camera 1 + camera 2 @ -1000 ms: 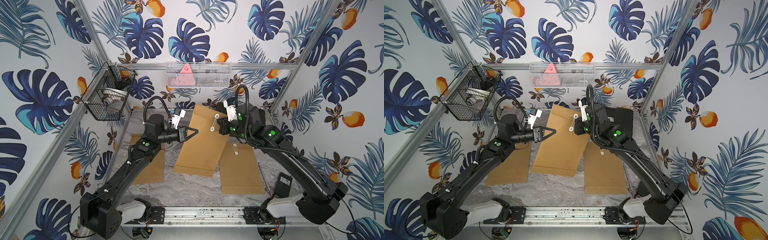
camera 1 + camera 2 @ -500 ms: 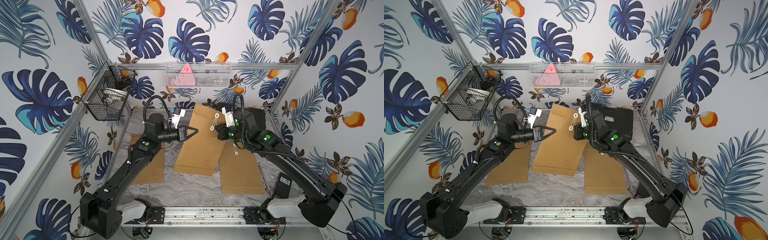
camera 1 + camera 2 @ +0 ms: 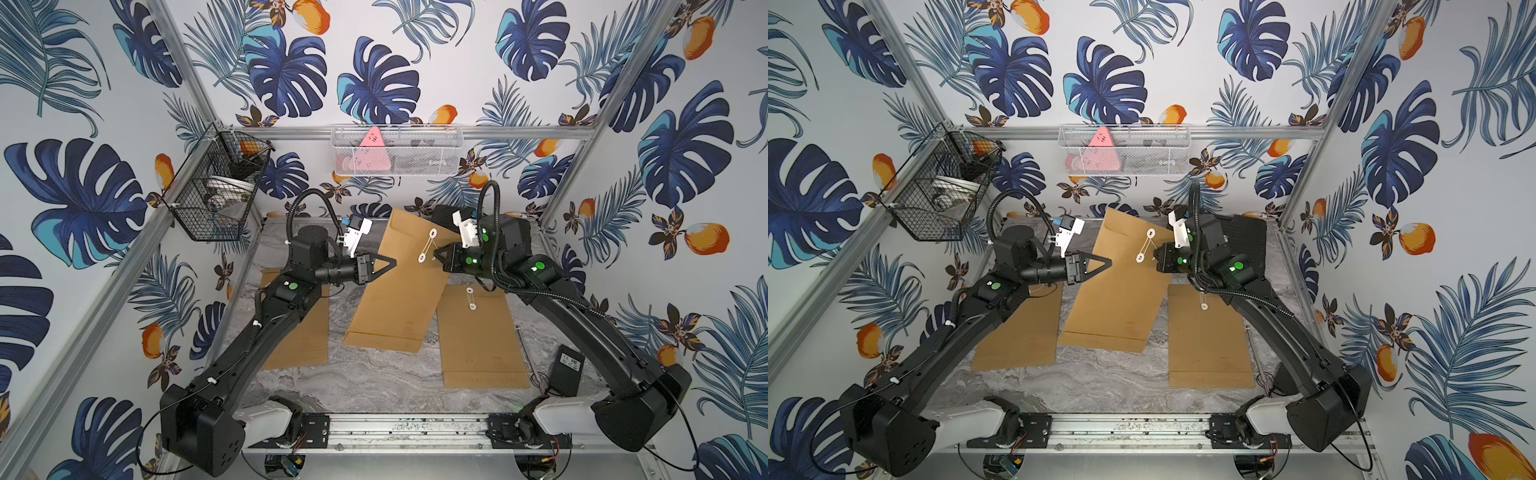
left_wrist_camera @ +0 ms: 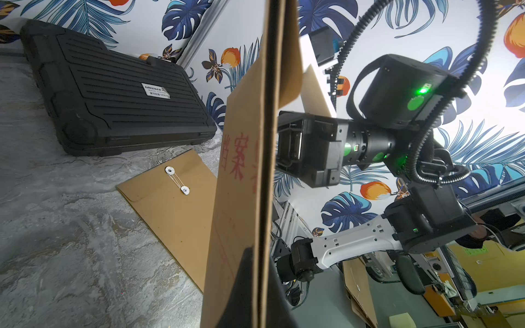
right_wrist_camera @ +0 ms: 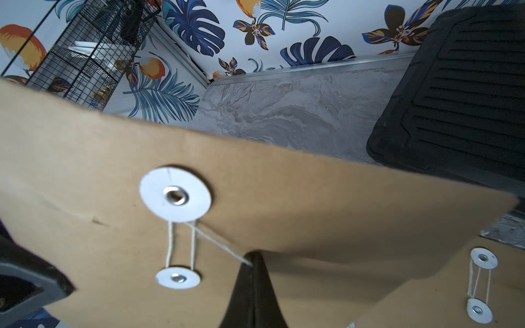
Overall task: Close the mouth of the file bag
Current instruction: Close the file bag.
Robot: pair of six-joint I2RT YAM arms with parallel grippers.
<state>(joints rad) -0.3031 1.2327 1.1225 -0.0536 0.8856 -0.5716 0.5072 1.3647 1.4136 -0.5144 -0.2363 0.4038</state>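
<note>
I am at the winding step. My left hand (image 3: 392, 262) is pressed together on the side edge of the file bag (image 3: 395, 307) and holds it tilted above the bench (image 3: 374, 386), just beside the black case (image 3: 1246, 237). My right hand (image 3: 435, 252) pinches the string (image 5: 216, 240) coming from the upper disc (image 5: 175, 194). Next, I judge, I must lead the string tight around the lower disc (image 5: 177, 278). My forearms point at each other across the bag, the right one on the case's side.

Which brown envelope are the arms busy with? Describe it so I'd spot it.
On the grey marble table are three brown file bags. Take the middle file bag. Unlike its flat neighbours, it is tilted up, its edge pinched by the left gripper while the right gripper grips its white string.
</note>
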